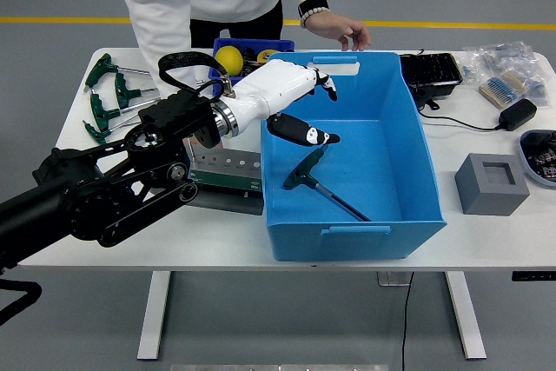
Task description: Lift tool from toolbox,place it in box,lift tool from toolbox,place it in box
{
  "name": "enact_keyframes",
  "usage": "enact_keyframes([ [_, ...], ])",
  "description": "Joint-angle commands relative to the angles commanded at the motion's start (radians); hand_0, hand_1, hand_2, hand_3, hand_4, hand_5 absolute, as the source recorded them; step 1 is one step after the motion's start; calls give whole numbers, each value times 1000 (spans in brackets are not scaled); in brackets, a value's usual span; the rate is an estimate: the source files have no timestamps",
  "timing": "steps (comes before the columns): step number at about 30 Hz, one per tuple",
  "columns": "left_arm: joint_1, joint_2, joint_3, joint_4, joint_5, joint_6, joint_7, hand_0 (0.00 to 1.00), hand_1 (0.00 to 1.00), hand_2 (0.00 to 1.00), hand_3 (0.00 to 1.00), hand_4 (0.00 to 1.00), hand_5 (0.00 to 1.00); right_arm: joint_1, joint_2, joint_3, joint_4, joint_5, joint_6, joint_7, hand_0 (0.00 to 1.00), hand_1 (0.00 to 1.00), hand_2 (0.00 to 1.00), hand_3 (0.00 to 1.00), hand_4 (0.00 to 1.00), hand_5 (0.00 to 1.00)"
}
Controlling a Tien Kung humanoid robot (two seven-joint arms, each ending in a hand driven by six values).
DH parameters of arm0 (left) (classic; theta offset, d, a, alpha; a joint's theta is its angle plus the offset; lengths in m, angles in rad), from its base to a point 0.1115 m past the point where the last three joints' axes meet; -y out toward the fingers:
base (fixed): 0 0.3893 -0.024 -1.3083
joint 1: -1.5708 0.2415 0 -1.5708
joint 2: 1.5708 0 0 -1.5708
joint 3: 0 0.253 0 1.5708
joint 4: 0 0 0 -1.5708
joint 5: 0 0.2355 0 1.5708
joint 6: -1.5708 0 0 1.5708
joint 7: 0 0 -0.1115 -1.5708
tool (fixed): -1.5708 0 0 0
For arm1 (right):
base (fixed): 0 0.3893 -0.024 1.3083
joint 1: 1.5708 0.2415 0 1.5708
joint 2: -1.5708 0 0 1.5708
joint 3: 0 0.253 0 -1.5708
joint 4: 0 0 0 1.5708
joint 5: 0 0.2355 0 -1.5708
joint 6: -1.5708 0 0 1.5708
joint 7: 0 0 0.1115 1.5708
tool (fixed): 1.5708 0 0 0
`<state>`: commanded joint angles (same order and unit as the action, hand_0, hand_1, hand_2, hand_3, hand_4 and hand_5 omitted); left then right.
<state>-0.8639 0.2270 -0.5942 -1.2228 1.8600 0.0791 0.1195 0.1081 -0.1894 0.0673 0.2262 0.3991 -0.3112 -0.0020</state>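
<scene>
1 T-handle tool (pixel 323 183), rigid steel, moderately light, on the floor of the blue box (pixel 417 175), best gripped at its dark crossbar; left hand (pixel 300 102) above the box's left wall, fingers spread, empty.

No legible text, brand, number or sign can be made out. Small packets (pixel 506 67) at the table's (pixel 486 232) 2 o'clock corner may be printed (too small to read), and nothing is marked on the blue box (pixel 387 234).
</scene>
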Motion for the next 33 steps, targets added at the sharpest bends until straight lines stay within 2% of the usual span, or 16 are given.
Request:
enact_keyframes([
  [5, 39, 35, -101, 19, 20, -53, 40, 551, 538, 625, 631, 905, 663, -1, 1, -2, -1, 5, 1, 1, 699, 670, 732, 559, 796, 690],
  [6, 45, 44, -115, 24, 21, -67, 43, 555, 497, 572, 580, 881, 716, -1, 1, -2, -1, 4, 1, 1, 699, 670, 732, 559, 796, 690],
  [11, 64, 86, -132, 32, 10, -124, 33, 555, 497, 572, 580, 881, 716, -1, 3, 1, -3, 1, 0, 0, 699, 670, 732, 559, 796, 690],
  [12, 65, 97, -123, 33, 8, -129, 30, 558, 499, 564, 574, 868, 753, -2, 4, 1, -3, 1, 0, 0, 699, 670, 732, 559, 796, 690],
  [16, 61, 133, -65, 35, 1, -148, 18, 558, 499, 564, 574, 868, 753, -2, 5, 6, -3, -6, -1, -3, 699, 670, 732, 559, 796, 690],
  [21, 54, 166, -2, 33, 4, -161, -5, 559, 527, 588, 598, 864, 778, -3, 6, 10, -3, -10, -2, -5, 698, 671, 732, 559, 795, 689],
  [26, 36, 185, 54, 36, 34, -171, -13, 565, 533, 589, 596, 869, 776, -3, 6, 10, -3, -10, -2, -5, 698, 671, 732, 559, 795, 689],
  [33, 22, 191, 80, 53, 66, -182, -20, 569, 543, 593, 583, 870, 778, -2, 6, 9, -3, -11, -2, -5, 698, 669, 732, 559, 795, 690],
])
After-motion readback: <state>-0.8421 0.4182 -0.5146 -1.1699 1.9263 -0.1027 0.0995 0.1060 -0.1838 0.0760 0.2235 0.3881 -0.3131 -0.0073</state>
